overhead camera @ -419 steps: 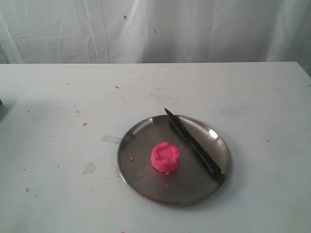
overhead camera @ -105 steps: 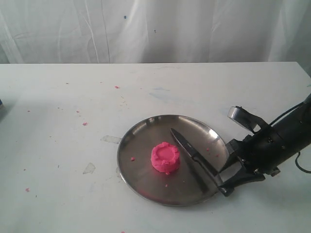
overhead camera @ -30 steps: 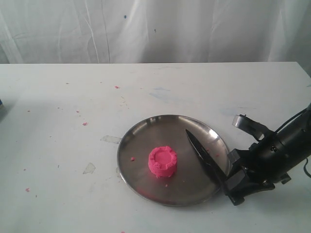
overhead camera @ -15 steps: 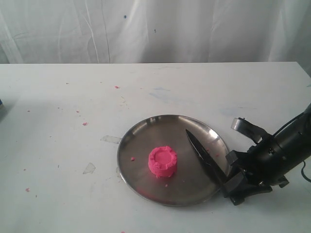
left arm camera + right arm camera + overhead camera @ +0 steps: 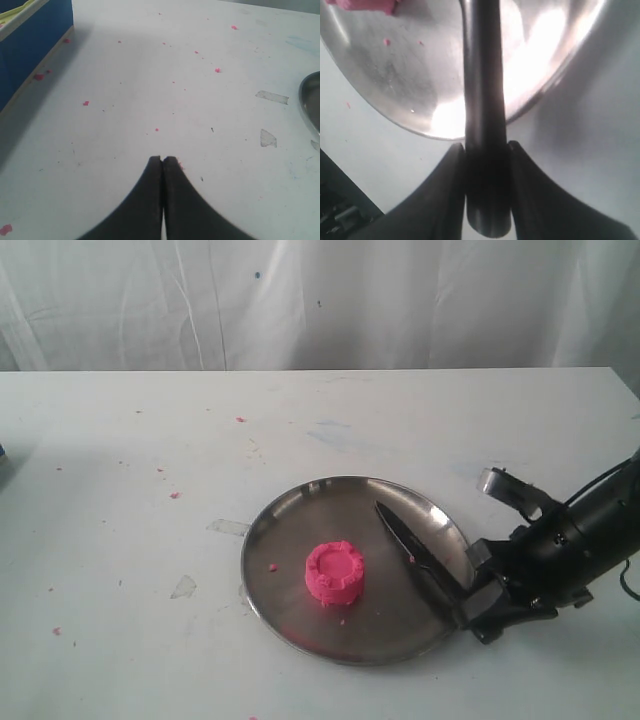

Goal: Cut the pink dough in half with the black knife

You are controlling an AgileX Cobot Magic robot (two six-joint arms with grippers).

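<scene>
- white table (image 5: 150, 470): pink crumbs scattered on it, a couple of tape scraps just beside the steel plate's far-from-arm edge; a blue box (image 5: 30, 45) shows in the left wrist view, and a bit of it at the exterior view's left edge, well apart from the plate.
- steel plate (image 5: 290, 620): round, shiny, the landmark here; everything of the task sits on or over it.
- right gripper (image 5: 472, 602): black, at the plate's rim on the arm side, fingers (image 5: 451, 190) pinching the handle end of the black knife (image 5: 415, 552).
- black knife: handle clamped at the rim, blade angling in over the plate with the tip pointing toward the plate's back edge; looks lifted or tilted off the metal, can't tell for sure.
- pink dough (image 5: 334, 574): one whole round puck with a dimpled top, near the plate's middle, clearly apart from the blade; uncut.
- left gripper (image 5: 162, 162): tips pressed together, holding nothing, over bare table away from the plate.
- step in hand, my read: carry the knife over the dough.
- to do it well: swing the blade so its edge crosses the puck's centre, keep it level and edge-down, press straight down to the plate; grip looks far back on the handle, so the blade may twist or the puck slide.
</scene>
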